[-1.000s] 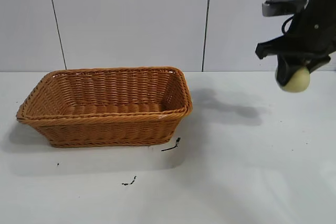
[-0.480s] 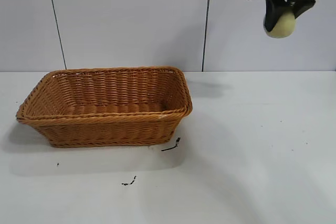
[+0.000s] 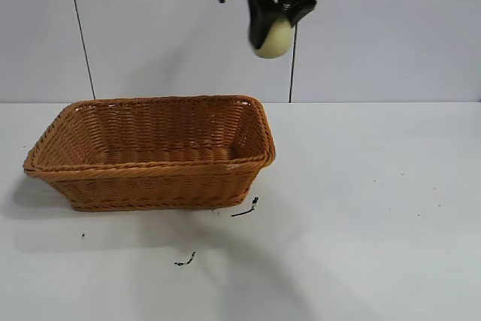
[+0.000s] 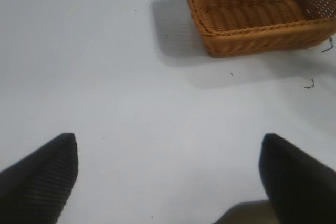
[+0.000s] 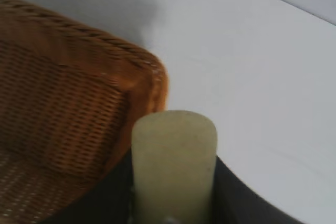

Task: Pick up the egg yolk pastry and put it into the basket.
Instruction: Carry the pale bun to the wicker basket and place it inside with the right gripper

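While the right arm's black tool [image 3: 272, 31] grips the small, pale cream-yellow, rounded egg yolk pastry [image 3: 273, 38] high above the white bench [image 3: 361, 208], over the right-hand end of the large rectangular orange-brown wicker basket [image 3: 150, 157], the step in hand looks like the carry toward release. To do it well, I would bring the pastry further in over the middle of the basket's open floor, clear of the thick braided rim, and lower it close to the weave before parting the fingers, since a smooth matte lump like this could bounce or roll if dropped from height. The basket's flared woven sides should catch small errors. The left tool [image 4: 168, 177] hangs wide open and empty over bare bench, near the basket's other end.
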